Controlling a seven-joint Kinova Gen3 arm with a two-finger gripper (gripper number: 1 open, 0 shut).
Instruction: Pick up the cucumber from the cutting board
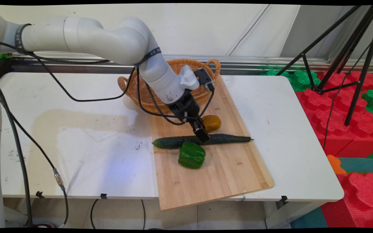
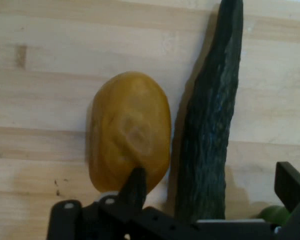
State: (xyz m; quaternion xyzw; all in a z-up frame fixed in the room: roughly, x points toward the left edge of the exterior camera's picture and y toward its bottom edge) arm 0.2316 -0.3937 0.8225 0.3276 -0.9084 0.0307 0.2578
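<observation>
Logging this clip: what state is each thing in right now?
gripper: open, straddling the cucumber
cucumber: lying flat on the cutting board
yellow pepper: on its side, behind the cucumber
green pepper: resting before the cucumber
wicker basket: upright
cutting board: overhangs table's near edge

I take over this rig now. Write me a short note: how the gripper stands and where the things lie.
Gripper: open, low over the cucumber, one finger on each side of it.
Cucumber: lies across the board.
Yellow pepper: on the board just behind the cucumber, close beside it.
Green pepper: on the board in front of the cucumber, against it.
Basket: at the board's far end, partly hidden by the arm.
Nothing is lifted.
</observation>
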